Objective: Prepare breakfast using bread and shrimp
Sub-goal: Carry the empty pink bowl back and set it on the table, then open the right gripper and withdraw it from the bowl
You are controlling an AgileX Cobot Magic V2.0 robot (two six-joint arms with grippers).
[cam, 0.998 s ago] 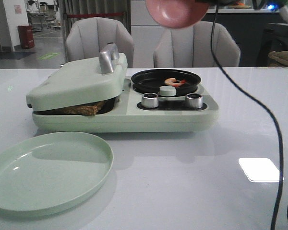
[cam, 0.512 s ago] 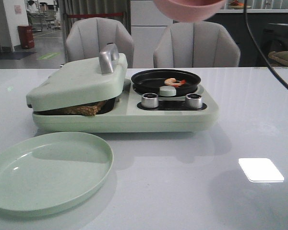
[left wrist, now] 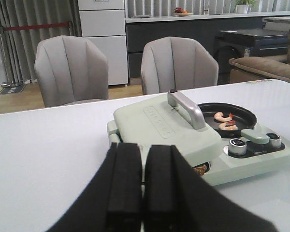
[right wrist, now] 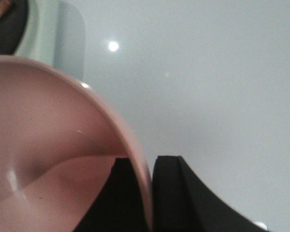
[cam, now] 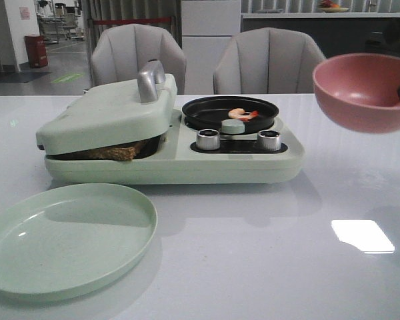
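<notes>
The bread (cam: 113,152) lies under the shut lid (cam: 107,113) of the pale green breakfast maker (cam: 187,163); only its brown edge shows, also in the left wrist view (left wrist: 201,169). The shrimp (cam: 240,114) lies curled in the maker's black round pan (cam: 207,115), seen too in the left wrist view (left wrist: 223,116). My right gripper (right wrist: 144,163) is shut on the rim of an empty pink bowl (cam: 363,90), held in the air to the right of the maker. My left gripper (left wrist: 143,150) is shut on nothing, on the near side of the maker.
An empty pale green plate (cam: 67,237) sits at the table's front left. Two silver knobs (cam: 209,139) and a small green lever (cam: 232,126) are on the maker's right half. Two grey chairs (cam: 139,57) stand behind the table.
The pink bowl in my right gripper has come down from above the pan and swung out to the right. The dangling black cable has left the front view.
</notes>
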